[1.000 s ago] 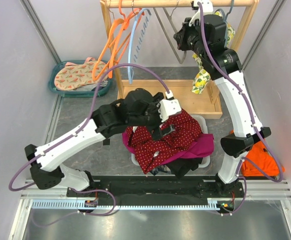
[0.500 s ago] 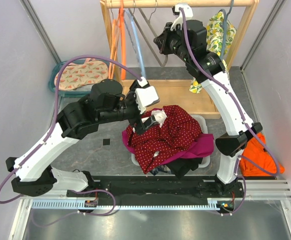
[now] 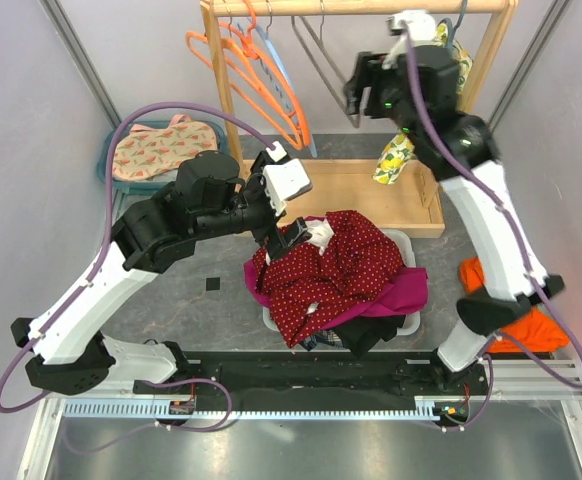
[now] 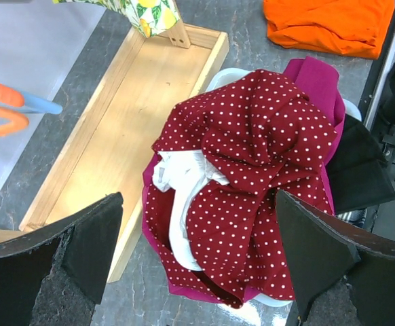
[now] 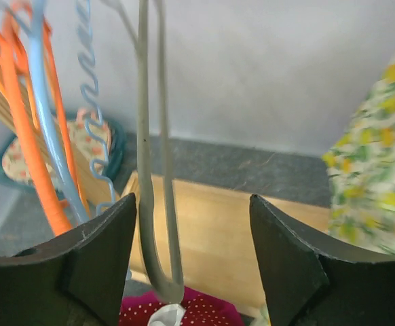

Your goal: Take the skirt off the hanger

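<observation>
The skirt (image 3: 336,270), dark red with white dots and a white lining, lies heaped on a pile of clothes in a white basket (image 3: 407,243). It fills the left wrist view as the skirt (image 4: 265,149). My left gripper (image 3: 289,232) hovers open well above it, and the left gripper (image 4: 194,197) has nothing between its fingers. The bare grey hanger (image 3: 316,50) hangs on the wooden rail. My right gripper (image 3: 355,95) is open beside it. In the right wrist view the grey hanger (image 5: 153,170) hangs free between the fingers of the right gripper (image 5: 192,198), closer to the left finger.
Orange hangers (image 3: 256,75) and a blue hanger (image 3: 289,90) hang on the rail's left. A lemon-print garment (image 3: 401,155) hangs at its right. The rack's wooden base tray (image 3: 371,190) lies behind the basket. A teal basket (image 3: 111,172) sits far left, an orange garment (image 3: 516,320) near right.
My right gripper has opened and let go of the grey hanger, and is drawing back to the right. The hangers have swung. My left arm rose off the skirt.
</observation>
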Tool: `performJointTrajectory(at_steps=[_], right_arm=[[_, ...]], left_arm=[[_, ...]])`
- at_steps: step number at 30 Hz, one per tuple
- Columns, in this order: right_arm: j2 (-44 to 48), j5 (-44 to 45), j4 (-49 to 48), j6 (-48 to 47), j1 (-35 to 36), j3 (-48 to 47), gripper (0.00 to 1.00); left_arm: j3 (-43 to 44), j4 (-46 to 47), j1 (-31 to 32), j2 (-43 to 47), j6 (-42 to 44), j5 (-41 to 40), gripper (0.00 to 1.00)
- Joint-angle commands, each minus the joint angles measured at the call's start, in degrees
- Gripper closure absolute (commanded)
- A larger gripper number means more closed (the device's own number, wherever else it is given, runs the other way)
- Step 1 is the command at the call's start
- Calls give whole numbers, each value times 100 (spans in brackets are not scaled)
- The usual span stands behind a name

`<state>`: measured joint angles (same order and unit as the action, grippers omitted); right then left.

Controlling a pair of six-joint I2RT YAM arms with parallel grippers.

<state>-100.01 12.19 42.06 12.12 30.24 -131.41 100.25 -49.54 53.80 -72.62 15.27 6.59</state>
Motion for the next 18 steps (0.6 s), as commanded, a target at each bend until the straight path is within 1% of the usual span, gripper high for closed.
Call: performJointTrajectory(at_steps=[1, 4, 5, 9, 14, 18], right_arm=[[1297, 495, -102, -245, -88, 45, 25], [1658, 942, -93, -359, -88, 343, 24], [1738, 1361, -128, -351, -106, 449, 23], [1906, 2067, -514, -508, -272, 994, 21], [1660, 2297, -681, -667, -536, 1109, 20], [1484, 2219, -734, -378, -949, 1241, 20]], left_arm=[[232, 173, -89, -68, -199, 88, 0], [258, 164, -124, -51, -199, 79, 0], [250, 164, -133, -51, -200, 79, 0], [293, 173, -168, -42, -217, 70, 0], [294, 164, -194, -7, -243, 132, 1], [180, 190, -212, 46, -226, 71, 0]])
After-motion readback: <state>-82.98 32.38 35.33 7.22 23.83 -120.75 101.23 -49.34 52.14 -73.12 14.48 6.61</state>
